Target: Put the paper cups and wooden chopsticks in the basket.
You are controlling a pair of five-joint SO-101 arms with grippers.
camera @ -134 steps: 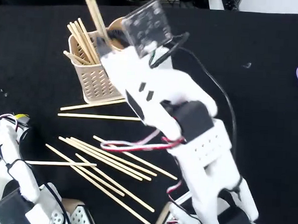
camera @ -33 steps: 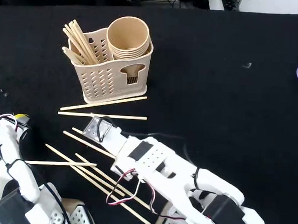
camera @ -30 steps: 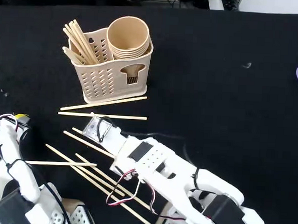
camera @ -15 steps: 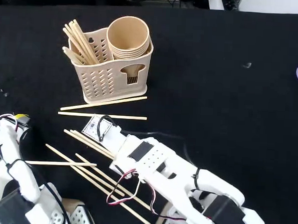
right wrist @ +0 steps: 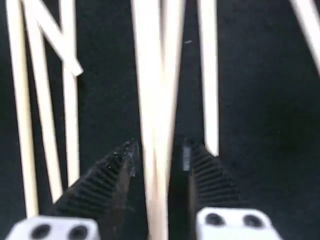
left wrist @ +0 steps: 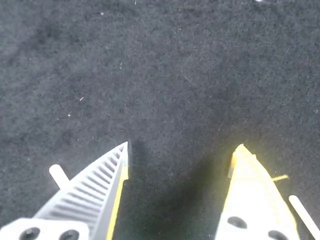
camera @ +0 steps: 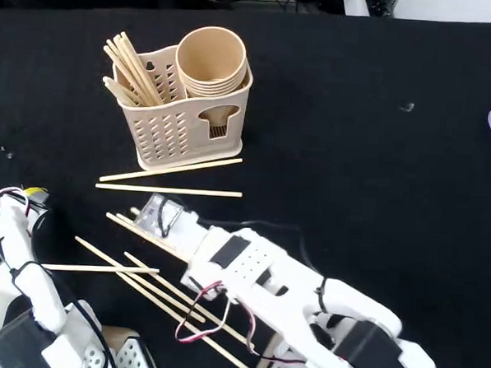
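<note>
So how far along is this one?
Done: the paper cups and a bundle of chopsticks stand in the basket. In hand: the right gripper sits around a loose pair. Left: several other chopsticks lying on the table.

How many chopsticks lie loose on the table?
9 chopsticks visible: two beside the basket, two in the right gripper, one beside it, four crossed near the left arm; the right arm may hide more.
</note>
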